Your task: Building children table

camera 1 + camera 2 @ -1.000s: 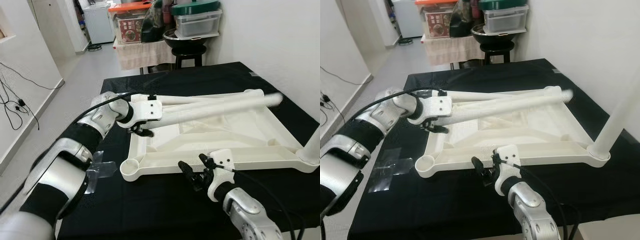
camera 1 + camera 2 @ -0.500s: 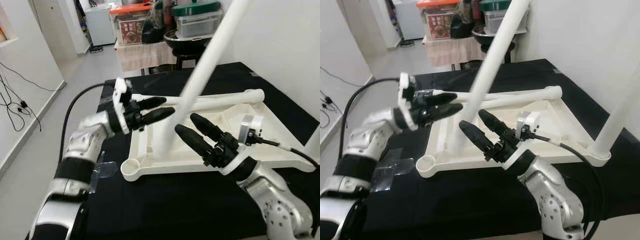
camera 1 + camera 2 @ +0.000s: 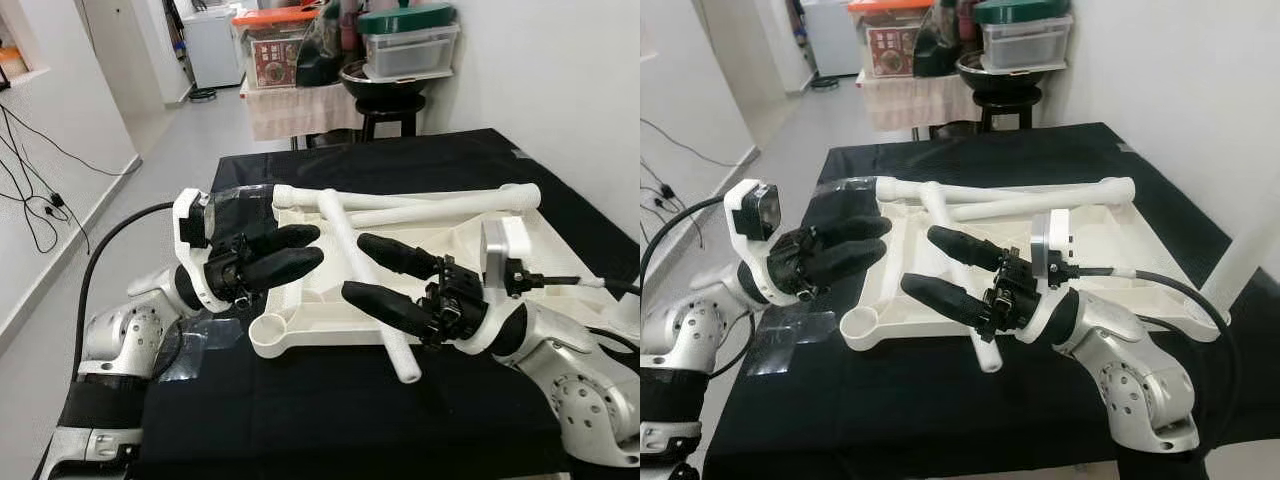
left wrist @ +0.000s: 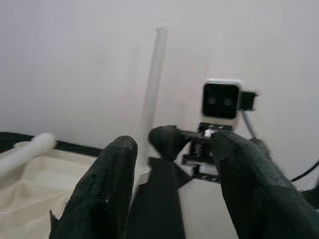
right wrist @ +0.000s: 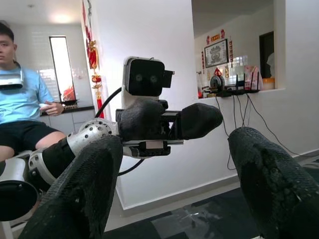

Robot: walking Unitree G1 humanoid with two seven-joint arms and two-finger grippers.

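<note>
tabletop [image 3: 470, 235] upside down on table [image 3: 300, 420] | loose leg [image 3: 365, 285] lying diagonal across its near-left part, tip past front edge | another leg [image 3: 440, 208] along far edge | left end effector [image 3: 285, 255] & right end effector [image 3: 390, 278] face each other either side of loose leg | stool [image 3: 385, 105] w/ boxes behind table

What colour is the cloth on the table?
Black cloth, seen best in the right eye view.

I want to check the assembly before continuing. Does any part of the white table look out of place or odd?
Yes. One loose white leg lies slanted across the upturned tabletop, its near end sticking out past the front rim over the black cloth, instead of standing in the corner socket. The left tool and right tool are both open beside it.
</note>
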